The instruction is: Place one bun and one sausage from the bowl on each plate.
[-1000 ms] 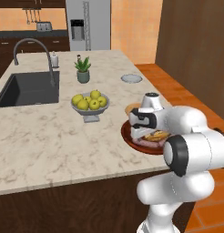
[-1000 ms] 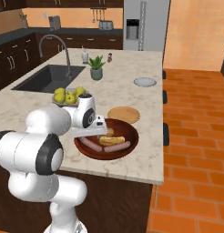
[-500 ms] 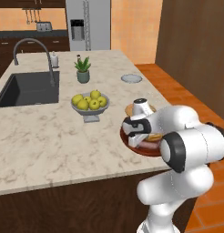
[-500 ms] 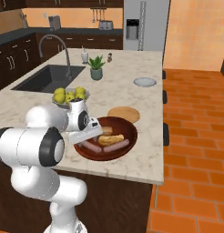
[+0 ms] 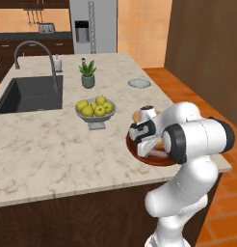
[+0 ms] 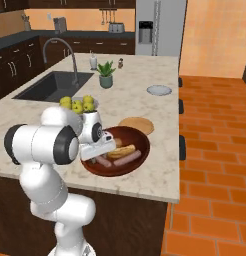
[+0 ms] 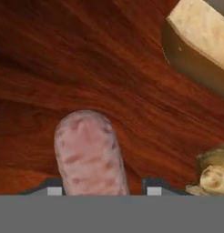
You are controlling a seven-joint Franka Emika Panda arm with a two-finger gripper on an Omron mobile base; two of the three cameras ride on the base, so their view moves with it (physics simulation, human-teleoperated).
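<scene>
Sausage [image 7: 89,152] lies on the dark wood of the bowl [image 6: 137,137], its rounded end poking up between the two fingers [image 7: 54,188], which now stand just beside it on either side; whether they clamp it cannot be told. A second ago the hand hung above the bowl; it has since dropped in. Buns [image 7: 202,43] lie nearby. Both plates, tan [image 6: 136,125] and pale [image 6: 159,90], sit beyond on the counter [image 5: 53,144]. No writing is legible.

Marble-topped bench [image 5: 53,154] carries, relative to its inset sink [image 5: 29,95]: pedestal bowl of apples [image 5: 95,110] beside; potted plant [image 5: 87,75] behind; wooden bowl [image 6: 140,145], tan plate [image 6: 136,125], pale plate [image 6: 159,90] farther off.
</scene>
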